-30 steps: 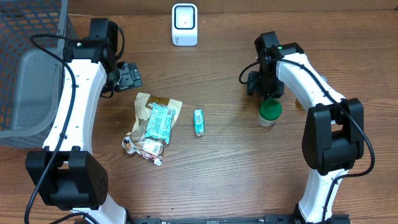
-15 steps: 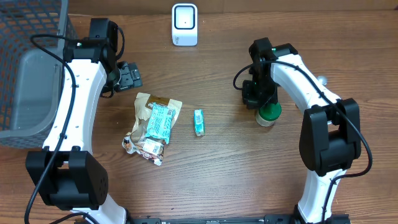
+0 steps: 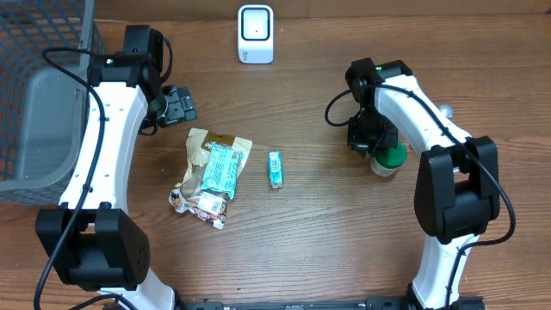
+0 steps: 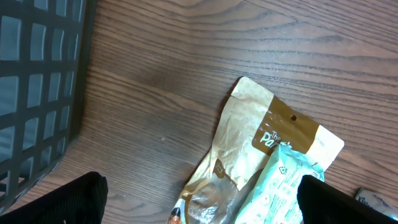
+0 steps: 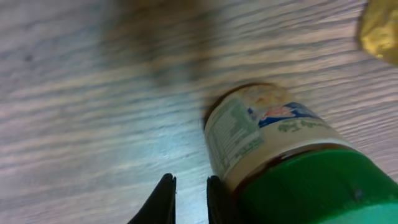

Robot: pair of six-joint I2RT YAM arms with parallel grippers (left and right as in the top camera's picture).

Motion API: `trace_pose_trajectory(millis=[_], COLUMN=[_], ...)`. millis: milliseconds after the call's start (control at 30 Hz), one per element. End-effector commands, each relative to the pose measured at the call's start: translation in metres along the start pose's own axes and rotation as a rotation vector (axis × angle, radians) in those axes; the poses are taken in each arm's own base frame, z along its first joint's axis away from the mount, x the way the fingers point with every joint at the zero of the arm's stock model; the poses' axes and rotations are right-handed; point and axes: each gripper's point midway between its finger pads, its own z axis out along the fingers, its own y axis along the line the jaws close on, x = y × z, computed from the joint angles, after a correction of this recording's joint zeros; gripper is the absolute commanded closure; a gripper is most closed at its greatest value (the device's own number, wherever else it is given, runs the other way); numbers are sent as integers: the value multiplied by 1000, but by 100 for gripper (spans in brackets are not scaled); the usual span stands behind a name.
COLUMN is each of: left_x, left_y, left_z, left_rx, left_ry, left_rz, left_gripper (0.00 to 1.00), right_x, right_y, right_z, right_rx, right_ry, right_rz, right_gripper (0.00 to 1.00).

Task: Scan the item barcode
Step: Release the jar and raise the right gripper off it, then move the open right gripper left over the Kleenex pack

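Both are holding nothing: the left claw [image 3: 183, 106] is gaping wide near the snack pouch [image 4: 261, 155], the right claw [image 5: 188, 199] is sitting almost closed beside the green-lidded jar [image 5: 273, 143].

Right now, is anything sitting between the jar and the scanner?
Nothing visible does. The table between the jar and the scanner is bare; the small packet lies off to one side. Only the right tool stands beside the jar, not gripping it.
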Motion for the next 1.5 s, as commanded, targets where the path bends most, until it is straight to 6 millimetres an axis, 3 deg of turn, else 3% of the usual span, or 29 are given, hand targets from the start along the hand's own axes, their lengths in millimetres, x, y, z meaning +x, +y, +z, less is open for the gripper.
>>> trace_pose_trajectory(millis=[0,300,700,1000,1300,1467], left_x=[-4,-4,-4,-4,-4,-4], left_y=[-2,-2,-2,-2,-2,-2], left_z=[-4,-4,-4,-4,-4,-4], left_rx=[-5,-5,-5,-5,-5,-5], left_ry=[-19,-20,-20,-20,-20,-20], left_rz=[16,16,16,16,16,16], left_gripper=[0,0,0,0,1,0], right_x=[-11,-7,-1,16,36,35], right_y=[-4,58,127,168,190,194], right_z=[-7,-14,-28,-37,-39,-41], right_rx=[8,-230,-299,-367,-378,-387], right_ry=[-53,-45,-173,-202,-206,-219], right_rz=[75,20,-129,-220,-288,-294], right_gripper=[84,82,72,66,63,59])
